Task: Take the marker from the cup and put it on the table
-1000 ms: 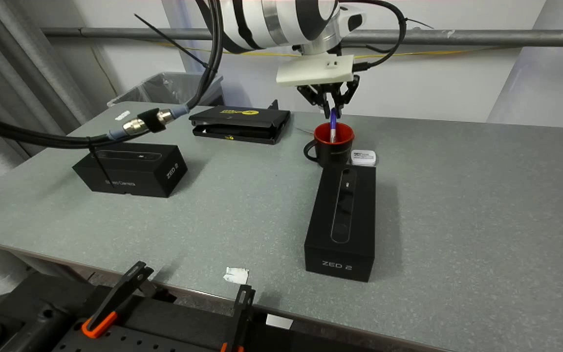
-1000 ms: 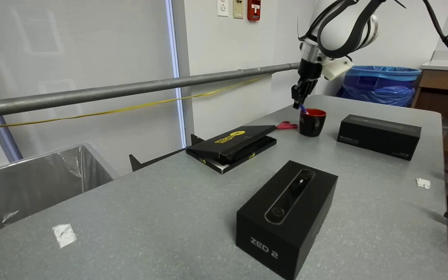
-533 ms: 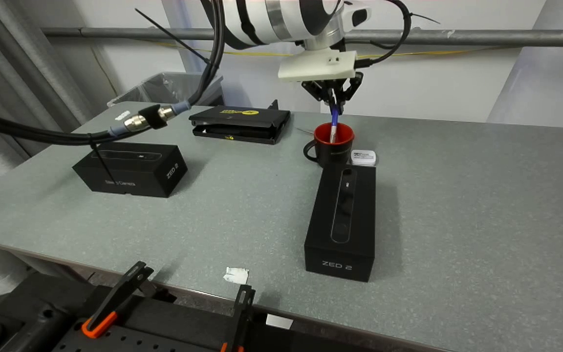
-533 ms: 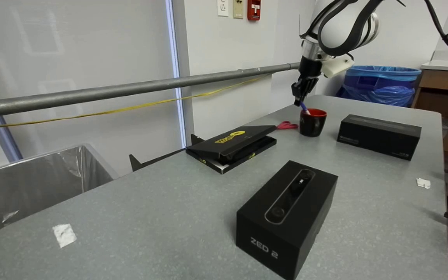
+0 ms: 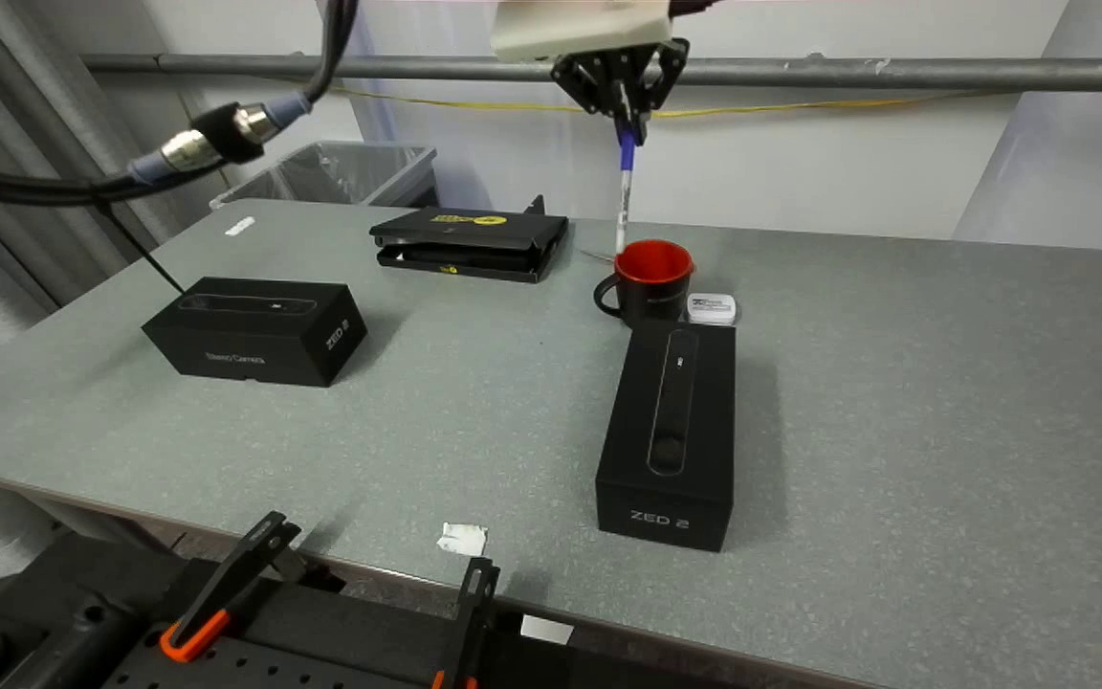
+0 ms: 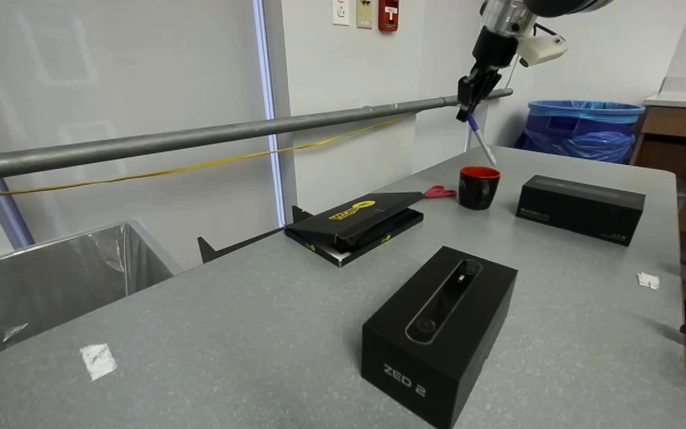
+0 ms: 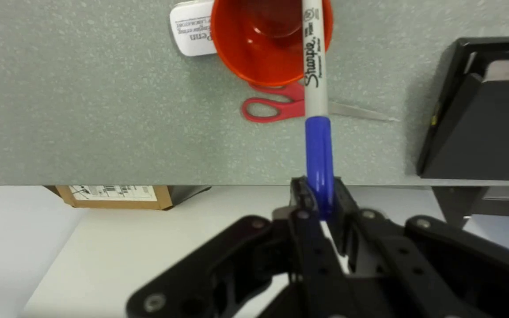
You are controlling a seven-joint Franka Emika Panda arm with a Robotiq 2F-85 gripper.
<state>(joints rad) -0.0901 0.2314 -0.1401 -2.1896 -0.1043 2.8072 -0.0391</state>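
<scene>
The marker [image 5: 625, 196], with a blue end and a white-grey barrel, hangs from my gripper [image 5: 629, 134]. The gripper's fingers are shut on its blue end, as the wrist view shows [image 7: 318, 194]. In an exterior view the marker [image 6: 482, 141] slants down, its lower tip just above the cup's rim level. The cup [image 5: 649, 304], red inside and black outside with a side handle, stands upright on the grey speckled table [image 5: 474, 411]. The cup [image 7: 259, 66] looks empty in the wrist view, where the marker [image 7: 315, 88] crosses its edge and the marker's far end is cut off.
A long black box [image 5: 668, 440] lies right before the cup, with a small white tin [image 5: 711, 308] beside the cup. Red scissors [image 7: 281, 110] lie beside the cup. A half-open flat black box [image 5: 470, 244] and another black box [image 5: 254, 330] stand further along.
The gripper was at the cup with the marker's lower end inside it, and its fingers closed on the marker. It has since risen, lifting the marker out of the cup.
</scene>
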